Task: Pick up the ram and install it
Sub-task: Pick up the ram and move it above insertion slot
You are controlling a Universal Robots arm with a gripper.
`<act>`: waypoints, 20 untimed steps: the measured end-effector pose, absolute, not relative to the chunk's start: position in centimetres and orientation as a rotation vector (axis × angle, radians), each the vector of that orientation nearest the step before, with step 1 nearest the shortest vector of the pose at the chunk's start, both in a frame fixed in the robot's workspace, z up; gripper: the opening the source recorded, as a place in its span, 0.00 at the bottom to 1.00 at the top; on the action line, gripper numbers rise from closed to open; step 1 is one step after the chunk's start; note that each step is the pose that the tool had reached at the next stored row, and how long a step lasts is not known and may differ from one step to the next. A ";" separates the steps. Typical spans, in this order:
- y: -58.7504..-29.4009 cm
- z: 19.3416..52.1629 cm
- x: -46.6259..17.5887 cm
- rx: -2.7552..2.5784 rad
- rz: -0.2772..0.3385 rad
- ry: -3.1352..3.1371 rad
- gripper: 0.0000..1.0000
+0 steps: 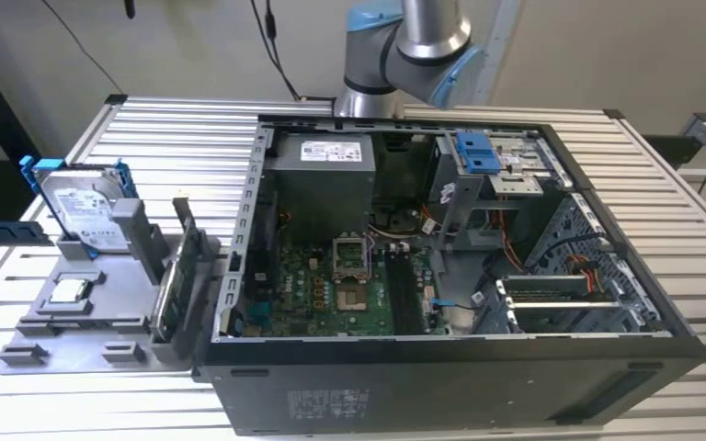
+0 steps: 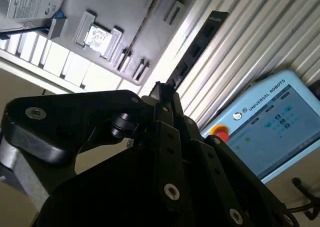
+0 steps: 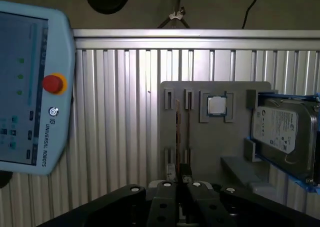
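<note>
The ram, a long thin dark board stick (image 1: 188, 262), is held in the black claw, up above the table. The grey plastic holder (image 1: 71, 342) sits on the silver ribbed table (image 1: 169, 138), just beside the open black computer case (image 1: 451, 386). The black claw (image 3: 182, 187) hangs above the holder's slots. It is almost together, closed on the ram. The ram looks light and stiff but easy to break, so I think a soft pinch on its flat sides, near the middle, is best.
</note>
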State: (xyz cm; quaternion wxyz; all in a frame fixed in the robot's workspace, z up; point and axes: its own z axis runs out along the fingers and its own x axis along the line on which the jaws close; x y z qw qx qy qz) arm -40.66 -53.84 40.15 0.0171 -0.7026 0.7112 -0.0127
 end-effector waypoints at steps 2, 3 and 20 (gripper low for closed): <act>-53.8 41.0 -40.7 -2.184 -0.040 2.210 0.14; -53.8 41.4 -40.7 -2.184 -0.040 2.210 0.14; -53.8 41.4 -38.7 -2.188 -0.042 2.214 0.14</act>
